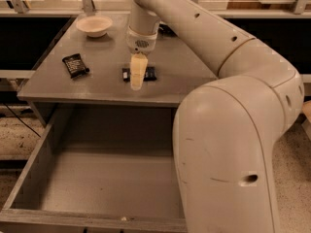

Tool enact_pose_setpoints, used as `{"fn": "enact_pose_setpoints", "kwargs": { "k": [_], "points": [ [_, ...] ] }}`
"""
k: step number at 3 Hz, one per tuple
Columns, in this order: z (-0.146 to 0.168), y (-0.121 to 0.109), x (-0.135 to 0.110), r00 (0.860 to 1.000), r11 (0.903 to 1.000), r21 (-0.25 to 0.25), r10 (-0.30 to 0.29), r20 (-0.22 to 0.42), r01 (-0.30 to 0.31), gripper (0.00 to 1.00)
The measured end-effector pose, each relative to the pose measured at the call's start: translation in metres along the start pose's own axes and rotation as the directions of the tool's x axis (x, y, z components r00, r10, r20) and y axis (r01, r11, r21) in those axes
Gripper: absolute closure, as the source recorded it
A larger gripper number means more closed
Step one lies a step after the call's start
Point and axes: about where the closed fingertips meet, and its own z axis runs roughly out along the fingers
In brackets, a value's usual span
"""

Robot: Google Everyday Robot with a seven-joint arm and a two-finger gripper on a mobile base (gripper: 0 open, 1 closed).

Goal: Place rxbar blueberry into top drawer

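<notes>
The rxbar blueberry (150,74) is a small dark bar lying flat on the grey cabinet top (107,81), near its front middle. My gripper (136,81) hangs straight down over the bar, its pale fingers covering the bar's middle, so only the two ends show. The top drawer (73,178) stands pulled out below the cabinet top, its grey floor bare. My big white arm fills the right half of the view and hides the drawer's right side.
A squarer black packet (75,65) lies on the cabinet top at the left. A pale bowl (94,25) stands at the back left. A dark object shows behind the arm at the back. Speckled floor lies on both sides.
</notes>
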Motion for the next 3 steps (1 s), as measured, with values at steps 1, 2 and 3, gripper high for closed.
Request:
{"fn": "enact_pose_setpoints", "kwargs": {
  "k": [1, 2, 3],
  "points": [
    [0.0097, -0.0014, -0.0026, 1.0, 0.9999, -0.017, -0.002, 0.006, 0.003, 0.06],
    [0.0098, -0.0014, -0.0026, 1.0, 0.9999, -0.017, -0.002, 0.006, 0.003, 0.01],
    [0.0098, -0.0014, -0.0026, 1.0, 0.9999, -0.017, -0.002, 0.006, 0.003, 0.25]
  ]
}}
